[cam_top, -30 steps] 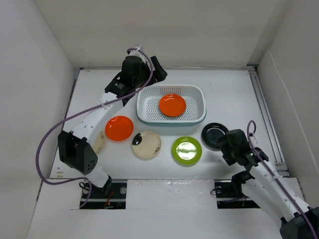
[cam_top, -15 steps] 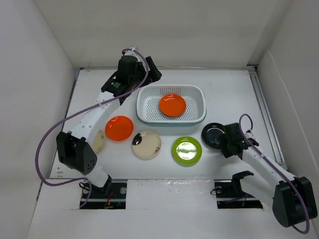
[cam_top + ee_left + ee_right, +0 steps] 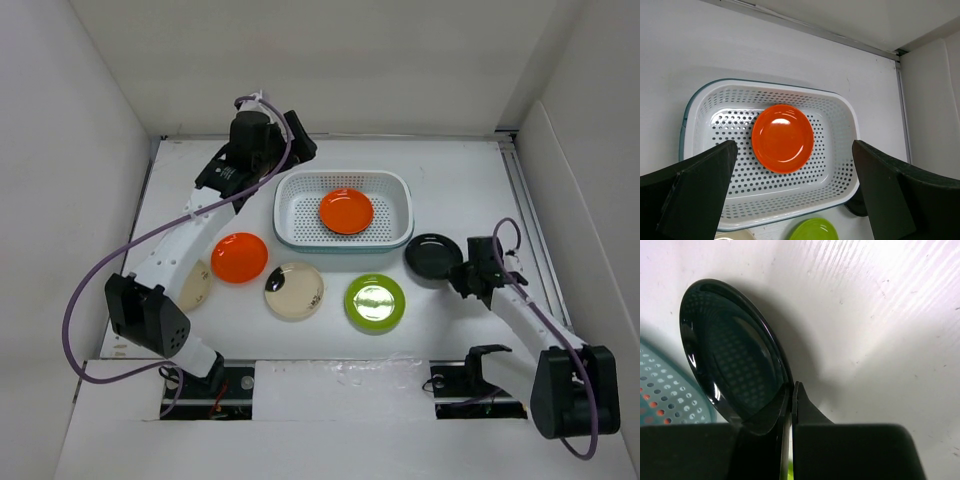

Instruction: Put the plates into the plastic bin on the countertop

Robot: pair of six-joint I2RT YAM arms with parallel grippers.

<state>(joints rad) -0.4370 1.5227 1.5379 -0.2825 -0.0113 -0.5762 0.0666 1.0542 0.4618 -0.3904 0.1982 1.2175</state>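
The bin (image 3: 396, 204) holds one orange plate (image 3: 346, 211). At its four o'clock the black plate (image 3: 433, 257) has moved closer, its edge pinched tight by the right gripper (image 3: 791, 396), ready to go in. The left gripper (image 3: 794, 146) has its fingers wide apart.

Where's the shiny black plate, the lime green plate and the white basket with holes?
Glossy round black plate (image 3: 433, 256): top view, its centre.
Round lime green plate (image 3: 375, 302): top view, its centre.
White perforated plastic basket (image 3: 402, 210): top view, its right inner wall.
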